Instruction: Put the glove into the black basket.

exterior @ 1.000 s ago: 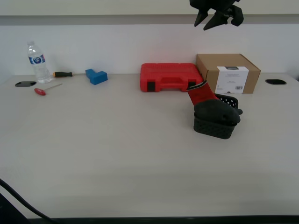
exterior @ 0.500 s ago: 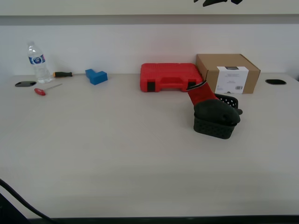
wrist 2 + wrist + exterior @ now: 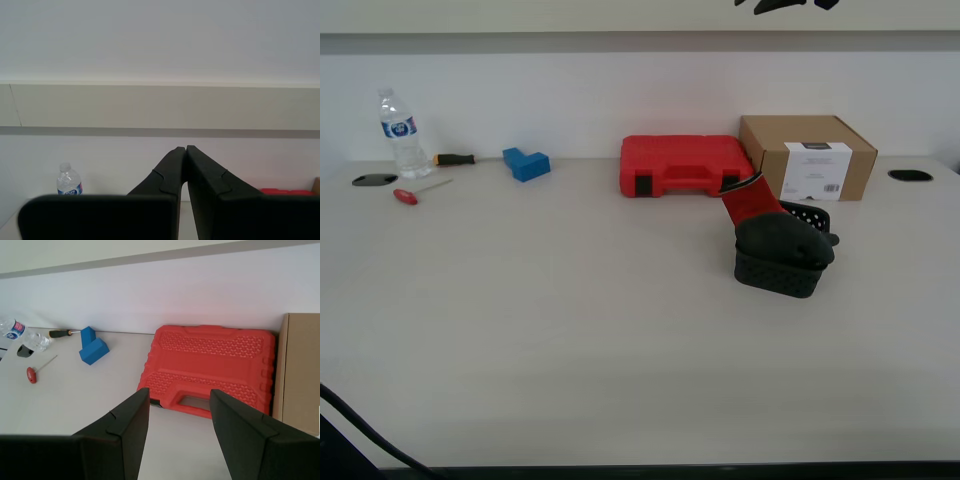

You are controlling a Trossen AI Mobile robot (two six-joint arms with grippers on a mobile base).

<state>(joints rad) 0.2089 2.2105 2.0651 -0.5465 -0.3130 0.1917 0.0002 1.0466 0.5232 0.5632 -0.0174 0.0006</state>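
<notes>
The red glove [image 3: 751, 204] lies draped over the black basket [image 3: 776, 276] at the exterior view's right. Its dark grey palm rests on the basket's top and its cuff sticks up toward the red tool case. My first gripper [image 3: 178, 392] is open and empty, high above the table, looking down on the red case. My second gripper [image 3: 186, 148] is shut and empty, pointing at the back wall. Neither wrist view shows the glove or the basket. Dark parts of an arm [image 3: 786, 5] show at the exterior view's top edge.
A red tool case [image 3: 682, 163] and a brown cardboard box [image 3: 807, 155] stand behind the basket. At the far left are a water bottle [image 3: 398, 135], a blue block [image 3: 526, 163], a red-handled screwdriver [image 3: 408, 195] and an orange-handled one [image 3: 455, 158].
The arm over the box had risen almost out of the exterior view's top by one second ago. The glove and basket have not moved.
</notes>
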